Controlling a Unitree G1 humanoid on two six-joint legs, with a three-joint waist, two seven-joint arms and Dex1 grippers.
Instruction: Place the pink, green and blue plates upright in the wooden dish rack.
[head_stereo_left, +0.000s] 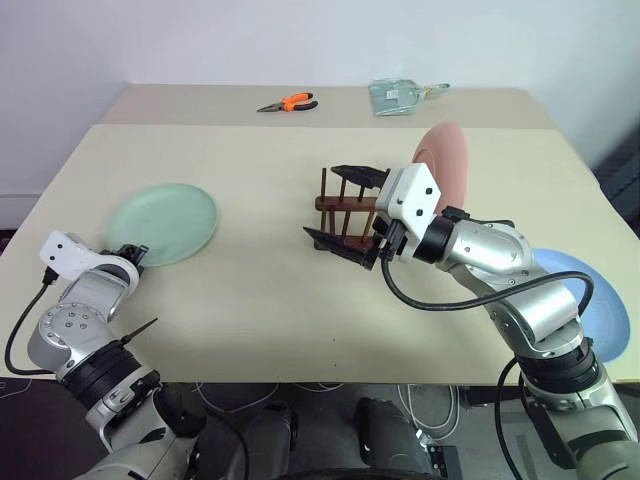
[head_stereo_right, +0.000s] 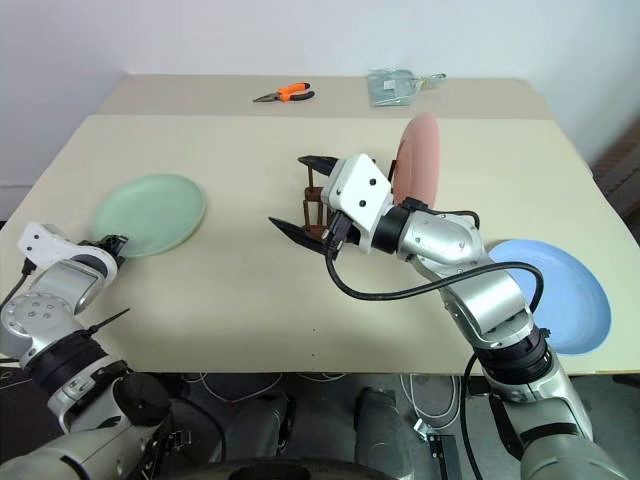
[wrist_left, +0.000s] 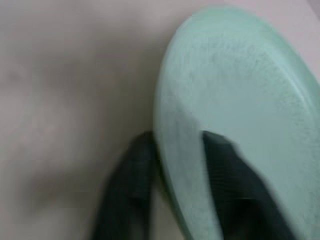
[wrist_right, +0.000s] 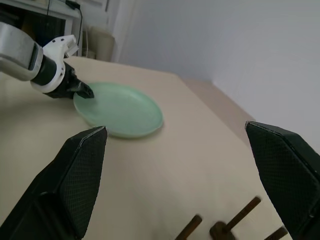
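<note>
The green plate (head_stereo_left: 165, 222) lies flat on the left of the table. My left gripper (head_stereo_left: 133, 253) is closing on its near rim, with one finger on top and one under the edge, as the left wrist view shows on the green plate (wrist_left: 240, 90). The pink plate (head_stereo_left: 448, 160) stands upright at the right end of the wooden dish rack (head_stereo_left: 335, 204). In front of the rack, my right gripper (head_stereo_left: 320, 202) hangs open and holds nothing. The blue plate (head_stereo_left: 600, 300) lies flat at the table's right edge, beside my right arm.
Orange-handled pliers (head_stereo_left: 290, 102) and a clear plastic packet (head_stereo_left: 395, 95) lie on the back table. The front table edge (head_stereo_left: 300, 378) runs close to both arms. Bare tabletop stretches between the green plate and the rack.
</note>
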